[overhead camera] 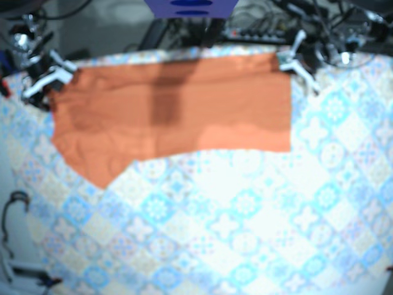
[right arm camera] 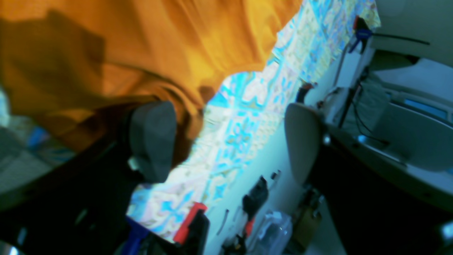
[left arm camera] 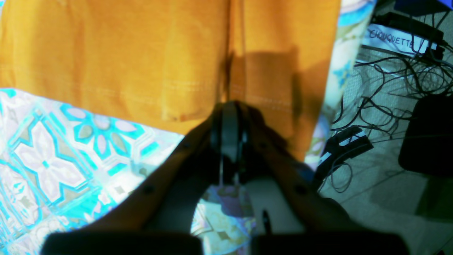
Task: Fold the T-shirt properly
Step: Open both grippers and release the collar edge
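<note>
Blue-and-white tile-print tablecloth (overhead camera: pixel 245 215) covers your table. The orange T-shirt (overhead camera: pixel 172 110), a soft creased knit, lies flat along the far edge and tapers to a point at one end. Your left gripper (left arm camera: pixel 229 106) has its jaws closed, pinching the stitched hem. Your right gripper (right arm camera: pixel 226 138) gapes wide and grips nothing; fabric bunches against its grey pad (right arm camera: pixel 152 141).

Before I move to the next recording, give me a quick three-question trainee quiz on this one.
1. True or false: the T-shirt lies in the middle of the tablecloth in the base view.
2. Which gripper's jaws stand wide apart? A. left gripper B. right gripper C. neither
3. Fill in: the left gripper pinches the T-shirt's ___.
Key: 1 false, it lies along the tablecloth's far edge; 2 B; 3 hem.
</note>
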